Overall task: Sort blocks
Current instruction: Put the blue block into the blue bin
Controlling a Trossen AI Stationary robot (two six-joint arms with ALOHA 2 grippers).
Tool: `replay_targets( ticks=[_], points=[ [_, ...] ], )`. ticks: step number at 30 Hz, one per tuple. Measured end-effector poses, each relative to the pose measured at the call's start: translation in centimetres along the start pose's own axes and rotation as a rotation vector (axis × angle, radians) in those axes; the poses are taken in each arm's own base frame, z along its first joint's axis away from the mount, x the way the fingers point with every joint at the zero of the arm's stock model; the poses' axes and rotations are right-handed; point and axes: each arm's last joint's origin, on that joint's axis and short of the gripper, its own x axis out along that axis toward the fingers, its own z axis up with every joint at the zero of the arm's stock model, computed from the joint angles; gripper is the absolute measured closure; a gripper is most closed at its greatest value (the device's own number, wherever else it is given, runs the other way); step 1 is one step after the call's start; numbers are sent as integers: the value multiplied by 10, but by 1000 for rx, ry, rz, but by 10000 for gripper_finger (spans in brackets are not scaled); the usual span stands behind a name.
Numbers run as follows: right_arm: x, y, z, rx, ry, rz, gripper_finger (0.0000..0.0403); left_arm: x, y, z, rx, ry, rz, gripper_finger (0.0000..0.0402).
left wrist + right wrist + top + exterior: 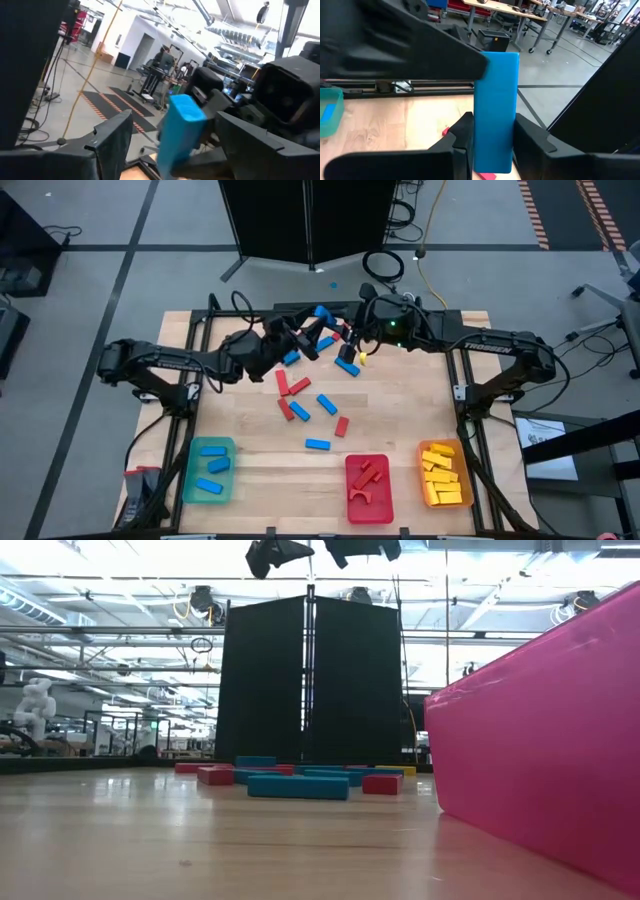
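Observation:
My right gripper (pixel 492 150) is shut on a blue block (pixel 495 105), held high over the table's far middle (pixel 321 313). My left gripper (pixel 175 145) faces it, open, one finger on each side of the same blue block (pixel 180 130). A gap shows between one left finger (pixel 112 137) and the block. Loose red and blue blocks (pixel 300 395) lie flat on the wooden table (pixel 400 420), and a yellow one (pixel 362 358) lies under the arms. In the low view both grippers show only at the top edge. My right gripper pinches the blue block's lower part (pixel 492 150) between its two fingers, on the two long sides. The fingers come roughly level from the table's right. The block stands upright out of them, clear of the table. My left gripper: I cannot tell whether a finger touches the block's upper end (pixel 482 67).
Three trays stand along the near edge: a green one (pixel 190 480) with blue blocks, a red one (pixel 352 508) with red pieces and an orange one (pixel 428 450) with yellow blocks. A black screen (pixel 310 680) stands beyond the far edge.

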Motion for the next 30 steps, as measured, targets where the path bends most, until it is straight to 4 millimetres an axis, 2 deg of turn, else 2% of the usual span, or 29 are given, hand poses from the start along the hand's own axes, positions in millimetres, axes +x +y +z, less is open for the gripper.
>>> replay_targets(
  ticks=[7,12,26,30],
  points=[
    [0,0,0,-3,-4,4,319,4,0,-11,-34,30,-10,132],
    [0,0,0,-4,0,4,319,5,1,-7,-52,0,-13,154],
    [9,3,-4,2,7,23,319,7,3,-5,-51,2,-51,295],
    [9,3,-4,1,9,10,319,7,4,-6,-55,-4,-30,321]
  ],
)
